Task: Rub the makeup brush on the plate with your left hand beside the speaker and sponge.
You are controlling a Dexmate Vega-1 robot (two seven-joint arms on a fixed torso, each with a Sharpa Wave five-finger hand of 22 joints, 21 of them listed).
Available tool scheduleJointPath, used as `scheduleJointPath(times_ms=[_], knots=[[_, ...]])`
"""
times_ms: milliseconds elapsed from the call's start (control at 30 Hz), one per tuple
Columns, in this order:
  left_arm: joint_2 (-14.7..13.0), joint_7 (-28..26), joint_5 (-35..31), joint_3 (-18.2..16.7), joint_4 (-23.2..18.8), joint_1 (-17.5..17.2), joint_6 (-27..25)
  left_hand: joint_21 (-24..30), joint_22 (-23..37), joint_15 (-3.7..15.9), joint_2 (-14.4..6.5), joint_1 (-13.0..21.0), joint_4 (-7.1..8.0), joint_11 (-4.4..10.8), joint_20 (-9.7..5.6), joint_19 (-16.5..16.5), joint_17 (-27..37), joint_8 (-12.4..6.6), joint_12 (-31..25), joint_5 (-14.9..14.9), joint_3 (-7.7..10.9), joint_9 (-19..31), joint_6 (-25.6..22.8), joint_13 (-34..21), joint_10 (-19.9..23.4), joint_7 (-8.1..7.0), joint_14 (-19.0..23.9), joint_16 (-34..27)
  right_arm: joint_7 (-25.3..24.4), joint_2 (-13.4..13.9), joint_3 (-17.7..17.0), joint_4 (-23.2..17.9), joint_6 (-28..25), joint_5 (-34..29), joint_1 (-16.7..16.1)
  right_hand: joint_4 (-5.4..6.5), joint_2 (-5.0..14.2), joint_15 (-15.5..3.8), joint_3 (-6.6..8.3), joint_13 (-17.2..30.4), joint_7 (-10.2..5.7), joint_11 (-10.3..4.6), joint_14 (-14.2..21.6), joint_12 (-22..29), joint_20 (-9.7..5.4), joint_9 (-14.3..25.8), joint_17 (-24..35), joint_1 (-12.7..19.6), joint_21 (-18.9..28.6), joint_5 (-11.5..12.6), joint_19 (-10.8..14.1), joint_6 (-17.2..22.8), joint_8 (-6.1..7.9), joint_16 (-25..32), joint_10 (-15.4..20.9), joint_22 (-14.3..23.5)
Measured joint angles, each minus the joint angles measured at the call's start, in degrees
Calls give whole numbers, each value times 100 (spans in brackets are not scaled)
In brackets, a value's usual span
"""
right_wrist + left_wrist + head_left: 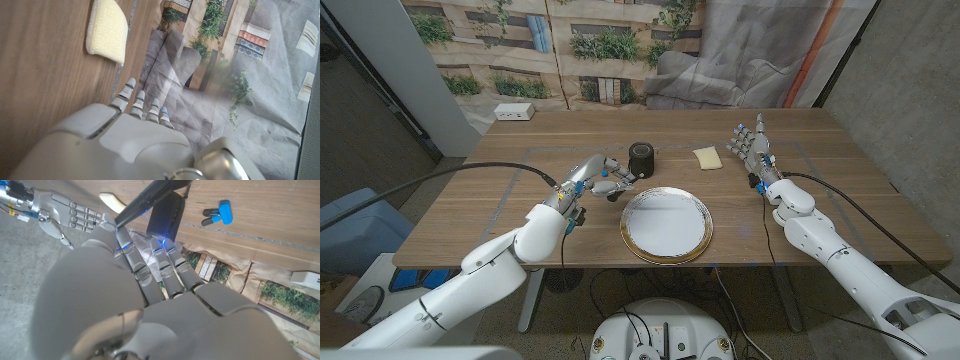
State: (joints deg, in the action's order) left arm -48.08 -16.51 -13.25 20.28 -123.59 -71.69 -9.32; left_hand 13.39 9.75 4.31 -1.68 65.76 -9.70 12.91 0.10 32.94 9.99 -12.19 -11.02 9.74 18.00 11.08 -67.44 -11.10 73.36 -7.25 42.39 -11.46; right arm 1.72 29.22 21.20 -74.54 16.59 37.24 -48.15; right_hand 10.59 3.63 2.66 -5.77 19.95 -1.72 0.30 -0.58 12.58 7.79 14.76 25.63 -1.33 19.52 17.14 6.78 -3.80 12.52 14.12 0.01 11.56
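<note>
My left hand (588,181) hovers over the table left of the black speaker (641,157) and holds the makeup brush (621,181), whose dark handle (150,197) runs out past the fingers (165,265) in the left wrist view. The brush end points toward the far left rim of the white, gold-rimmed plate (666,224); I cannot tell whether it touches anything. The yellow sponge (707,157) lies right of the speaker (167,212). My right hand (752,145) stands with its fingers spread and nothing in them, right of the sponge (106,31).
A white box (515,112) sits at the table's far left corner. A small blue object (220,212) lies on the wood near the speaker. A printed backdrop and a grey cloth hang behind the table.
</note>
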Motion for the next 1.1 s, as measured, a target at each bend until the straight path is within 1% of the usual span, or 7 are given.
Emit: scheduleJointPath(times_ms=[200,300,467,667,700,1000,1100], knots=[[197,-12,280,152,58,103,42,-30,0,0,0,0,-4,-1,0,0,0,0,-24,-1,-45,0,0,-13,-1,0,0,7,0,0,0,2,0,0,0,0,0,0,0,0,0,0,0,0,0,0,0,0,0,0,0,0,0,0,0,0],[268,-12,369,208,78,139,46,-100,0,0,0,0,7,-1,-74,-75,0,0,-24,-2,-69,-1,0,-21,-1,0,0,27,0,0,0,3,0,0,0,0,0,0,0,0,0,0,0,0,0,0,0,0,0,0,0,0,0,0,0,0],[395,-12,595,335,119,197,45,-180,-1,-20,1,-1,42,-1,-73,-281,-13,0,-24,-4,-106,-2,-22,-24,-1,-23,-106,80,0,0,0,4,1,0,0,0,0,0,0,0,0,0,0,0,0,0,0,0,0,0,0,0,0,0,0,0],[509,-12,642,458,180,245,38,-245,27,-38,1,-1,42,-2,-187,-469,-13,1,-24,19,-153,-3,-27,-25,-2,-69,-209,110,1,0,0,4,2,0,0,0,0,0,0,0,0,0,0,0,0,0,0,0,0,0,0,0,0,0,0,0],[519,-15,857,470,188,251,-4,-244,27,-22,1,-1,42,-2,-177,-499,-13,1,-24,23,-153,-4,-32,-24,-2,-74,-226,110,1,0,0,5,2,0,0,0,0,0,0,0,0,0,0,0,0,0,0,0,0,0,0,0,0,0,0,0],[680,-17,1080,688,387,374,-11,-244,27,-61,1,-1,44,9,-161,-636,-13,1,-24,23,-202,-5,-1,-5,-33,-187,-412,132,4,0,0,6,4,0,1,0,0,0,0,0,0,0,0,0,0,0,0,0,0,0,0,0,0,0,0,0],[719,-16,1214,746,441,409,10,-244,27,-76,2,-1,45,8,-182,-657,-13,1,-23,23,-202,-4,-1,0,-33,-187,-427,132,5,1,0,8,5,1,1,0,0,0,0,1,0,0,0,0,0,0,0,0,0,0,0,0,0,0,0,0]])
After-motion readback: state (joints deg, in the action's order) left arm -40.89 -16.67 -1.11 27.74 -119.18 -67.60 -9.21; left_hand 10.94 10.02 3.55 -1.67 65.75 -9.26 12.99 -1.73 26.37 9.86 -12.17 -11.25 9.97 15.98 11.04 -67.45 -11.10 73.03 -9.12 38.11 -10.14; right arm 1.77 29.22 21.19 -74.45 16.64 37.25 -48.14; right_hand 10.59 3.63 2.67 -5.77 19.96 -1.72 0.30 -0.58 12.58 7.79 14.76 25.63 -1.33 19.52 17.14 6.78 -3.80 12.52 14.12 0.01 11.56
